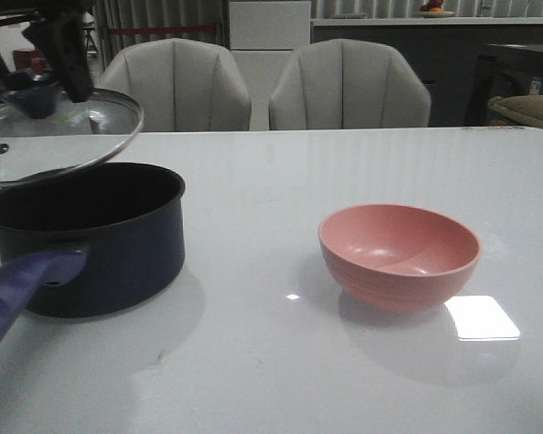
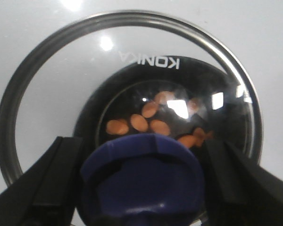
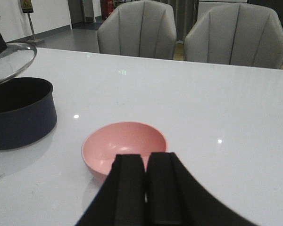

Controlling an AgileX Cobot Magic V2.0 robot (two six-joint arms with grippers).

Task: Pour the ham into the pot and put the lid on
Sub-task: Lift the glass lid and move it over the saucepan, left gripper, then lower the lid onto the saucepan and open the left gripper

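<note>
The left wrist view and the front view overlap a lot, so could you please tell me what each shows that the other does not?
Only the left wrist view shows the ham lying in the pot, seen through the lid. Only the front view shows the empty bowl, the pot's handle and two chairs. Both show the left gripper holding the lid by its knob above the pot, not yet seated.

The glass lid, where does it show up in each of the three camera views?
Front view: the lid hangs tilted above the pot, upper left.
Left wrist view: it fills the picture, knob between the fingers.
Right wrist view: only its edge, far left.
Shared landmark: the pot.
</note>
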